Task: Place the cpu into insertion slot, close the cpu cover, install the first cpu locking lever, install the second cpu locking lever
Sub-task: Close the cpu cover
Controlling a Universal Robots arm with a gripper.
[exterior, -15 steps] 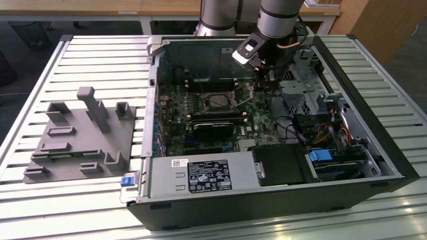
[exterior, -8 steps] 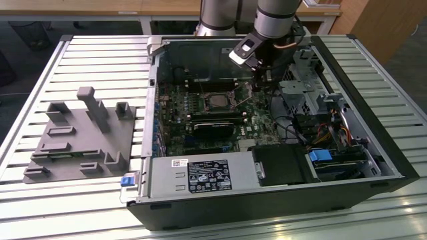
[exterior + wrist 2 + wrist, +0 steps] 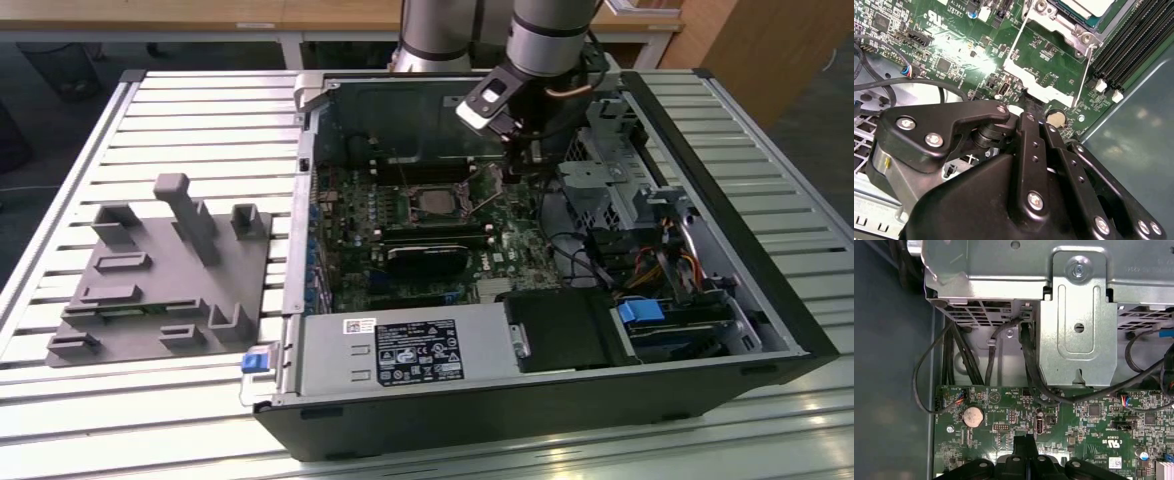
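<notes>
Claw (image 3: 1026, 444) is pinched narrow, with nothing seen between the tips. In the exterior view it hangs low over the green board (image 3: 1089, 440) at upper centre of frame, just right of the socket.

The cpu (image 3: 434, 203) sits in the insertion slot (image 3: 406, 204). The cpu cover (image 3: 1064, 27) appears to be raised beside it. Wire lever (image 3: 1015, 40) looks unlatched, though I cannot be sure.

Risks:
- The tip is close to the board and could scrape small parts or the coin cell (image 3: 973, 416).
- A closed tip may slip off the springy wire.
- Black cables (image 3: 1029, 360) near the wrist could snag.
</notes>
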